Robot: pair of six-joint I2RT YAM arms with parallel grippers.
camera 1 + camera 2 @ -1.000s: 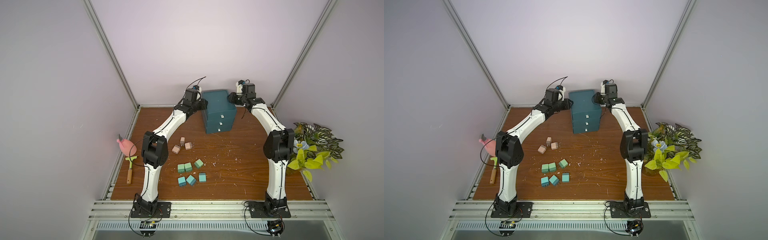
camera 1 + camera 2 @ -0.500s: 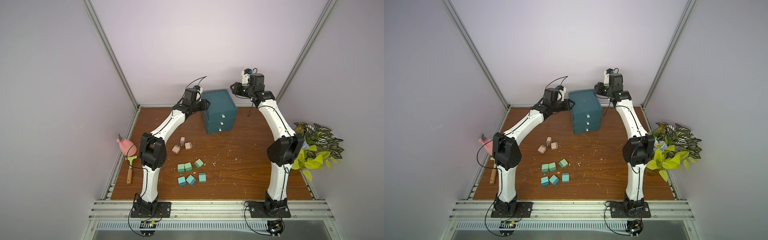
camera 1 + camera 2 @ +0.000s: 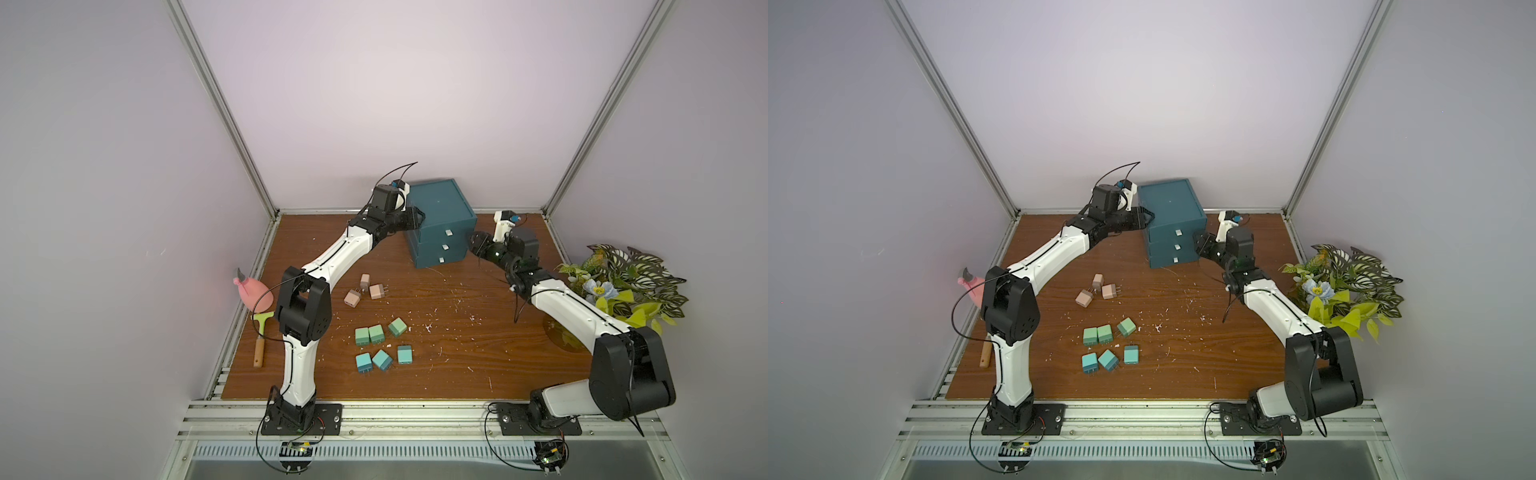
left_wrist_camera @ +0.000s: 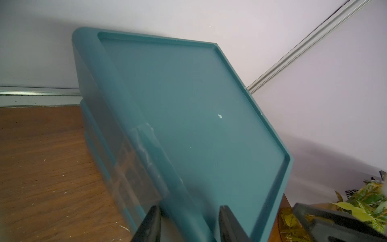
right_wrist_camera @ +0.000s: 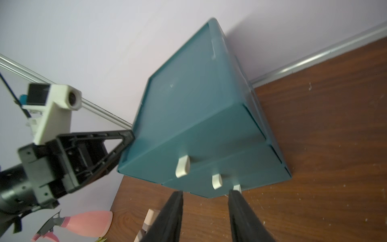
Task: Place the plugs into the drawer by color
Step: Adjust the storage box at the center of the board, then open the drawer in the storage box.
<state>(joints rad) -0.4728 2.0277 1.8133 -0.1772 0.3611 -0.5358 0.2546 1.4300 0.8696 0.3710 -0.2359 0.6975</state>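
**Flanking the drawer with both grippers**

I have the left gripper (image 3: 417, 217) at the top edge of the drawer (image 3: 440, 208). Its fingers (image 4: 150, 222) are parted and the rounded edge runs between them. I cannot tell whether either pad touches it.

The right gripper (image 5: 205, 194) is at the drawer's opposite front corner, high over the table (image 3: 457, 353), with its fingers spread and gripping nothing. Just ahead of its tips are the three white handles (image 5: 182, 166), the top one nearest. In both top views the gripper stands apart from all three. The drawer fronts look pushed in.

The plugs (image 3: 376, 333) lie on the table well behind both grippers, toward the arm bases and closer to the left arm. The pink plugs (image 3: 376, 291) are nearest the left gripper, the green plugs (image 3: 397, 327) are further back, and the blue plugs (image 3: 382, 359) are furthest. Each colour sits in its own cluster.
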